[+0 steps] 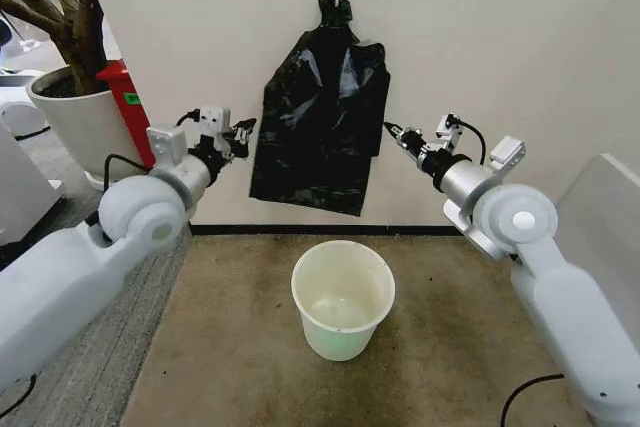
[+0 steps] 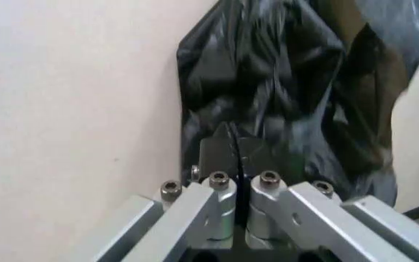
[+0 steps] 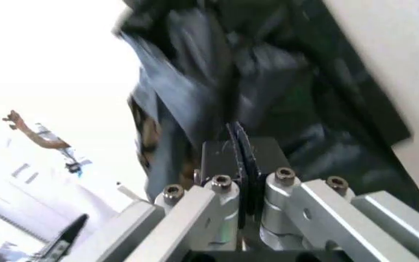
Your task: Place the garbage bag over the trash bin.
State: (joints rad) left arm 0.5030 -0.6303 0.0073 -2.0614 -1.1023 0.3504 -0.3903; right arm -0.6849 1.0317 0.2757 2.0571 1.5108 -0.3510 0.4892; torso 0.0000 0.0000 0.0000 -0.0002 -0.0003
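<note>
Cream-white trash bin (image 1: 342, 297) sits empty on the near floor, while beyond it both closed, empty hands, left hand (image 1: 240, 134) and right hand (image 1: 392, 131), flank the garbage bag (image 1: 320, 117) hanging on the far wall; reaching stage, next opening to pinch its edges.

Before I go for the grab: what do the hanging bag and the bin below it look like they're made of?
The garbage bag looks like thin black plastic film: glossy glints, many wrinkles, and it hangs limp against the wall. The trash bin looks like smooth, rigid cream-white plastic: even walls, a clean round rim, slightly translucent toward the greenish base.
</note>
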